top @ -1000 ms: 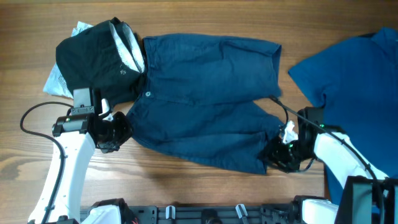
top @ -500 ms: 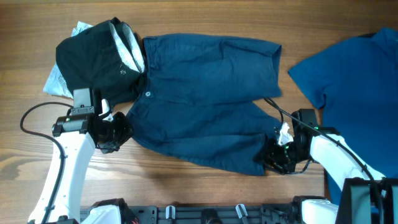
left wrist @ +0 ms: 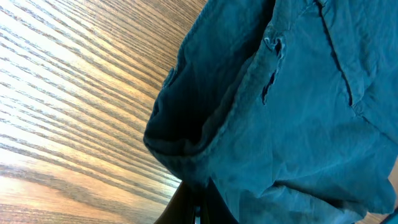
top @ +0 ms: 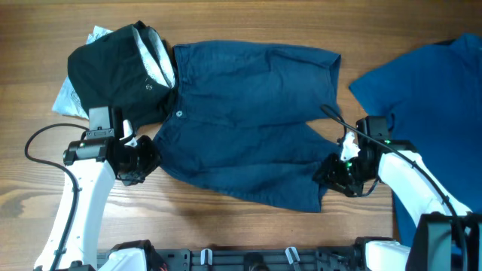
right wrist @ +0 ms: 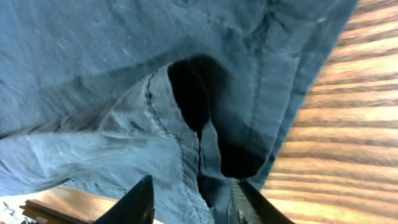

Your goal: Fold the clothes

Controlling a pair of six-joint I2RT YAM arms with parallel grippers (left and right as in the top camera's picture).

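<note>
Step in hand, as judged: the near edge of the shorts point(top: 248, 128) is to be taken at both ends and carried over onto the far half.

Notes for a clean fold:
- The right grip should be confirmed on both layers of the hem before any lift. With one layer only, the leg would likely fall open.
- Both tools should be raised together and level, with the cloth kept lightly taut between them, so that a diagonal crease is avoided.
- The near edge should be laid on the far edge before it is let go.

Left tool point(top: 144, 159): clenched on the waistband corner. In the left wrist view the cloth is drawn down into the tool and appears raised off the bench point(left wrist: 74, 93).

Right tool point(top: 333, 178): set at the leg hem. Its fingers point(right wrist: 140, 200) are seen apart, with a bunched fold of hem between them. Whether that fold is gripped cannot be told.

Position: the shorts are spread flat on the bench, mostly ahead of both tools and between them. The waistband end is at the left tool and the leg ends are at the right tool. A black garment point(top: 113, 68) touches the waistband just beyond the left tool and could be dragged along. A royal-blue shirt point(top: 429, 98) lies outboard of the right tool, apart from the shorts.
</note>
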